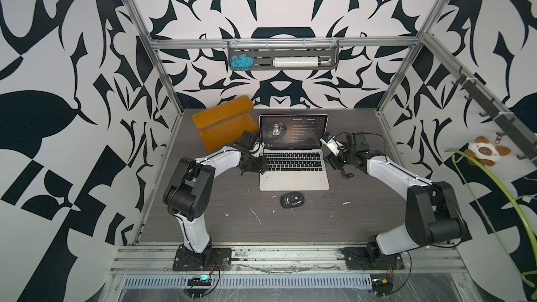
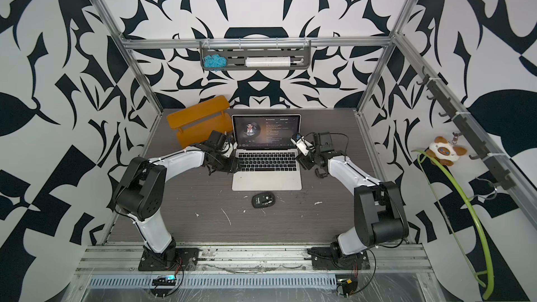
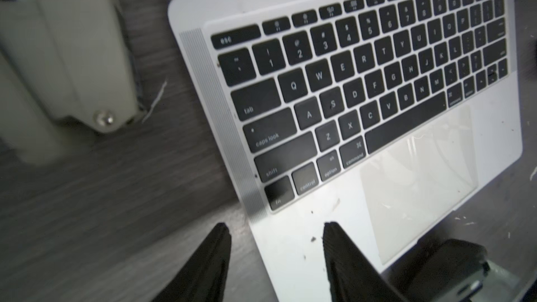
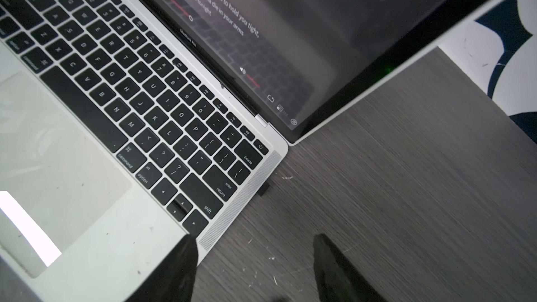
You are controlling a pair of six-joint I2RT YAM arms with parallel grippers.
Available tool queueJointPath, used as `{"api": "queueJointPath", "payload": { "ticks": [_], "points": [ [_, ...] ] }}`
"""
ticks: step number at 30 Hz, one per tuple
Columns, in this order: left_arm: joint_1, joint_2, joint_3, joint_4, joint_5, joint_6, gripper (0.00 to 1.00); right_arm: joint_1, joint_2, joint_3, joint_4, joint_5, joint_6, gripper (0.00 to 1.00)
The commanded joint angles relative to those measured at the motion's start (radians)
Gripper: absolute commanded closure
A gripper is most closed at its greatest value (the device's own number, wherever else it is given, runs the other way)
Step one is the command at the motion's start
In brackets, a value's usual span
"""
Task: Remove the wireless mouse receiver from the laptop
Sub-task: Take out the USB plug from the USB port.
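Note:
The silver laptop (image 1: 294, 180) (image 2: 266, 180) stands open mid-table, its screen showing a dark music player. In the right wrist view a small black receiver (image 4: 263, 189) sticks out of the laptop's (image 4: 116, 242) right side, level with the return key. My right gripper (image 4: 253, 239) (image 1: 334, 167) is open a little nearer along that edge, one finger over the arrow keys' corner and the other over the table. My left gripper (image 3: 276, 228) (image 1: 257, 169) is open too, straddling the left edge of the laptop (image 3: 290, 257) by the fn key. The receiver is hidden in both top views.
A black mouse (image 1: 292, 200) (image 2: 263, 200) lies just in front of the laptop. An orange two-tier shelf (image 1: 223, 123) lies at the back left, close to my left arm. White flecks dot the grey wood-grain table (image 1: 232, 222).

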Motion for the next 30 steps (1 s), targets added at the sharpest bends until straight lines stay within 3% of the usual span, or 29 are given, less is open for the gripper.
{"api": "queueJointPath", "payload": {
  "ticks": [1, 5, 17, 30],
  "points": [
    [0.010, 0.040, 0.067, -0.036, -0.011, 0.034, 0.46, -0.007, 0.031, 0.008, 0.037, -0.022, -0.073, 0.33],
    [0.017, 0.090, 0.109, -0.067, -0.008, 0.063, 0.52, -0.026, 0.093, 0.043, 0.025, -0.104, -0.209, 0.36],
    [0.039, 0.167, 0.150, -0.118, -0.038, 0.094, 0.57, -0.131, 0.186, 0.190, -0.081, -0.273, -0.447, 0.36],
    [0.046, 0.222, 0.195, -0.159, -0.005, 0.114, 0.56, -0.144, 0.408, 0.353, -0.194, -0.241, -0.584, 0.40]
  ]
}}
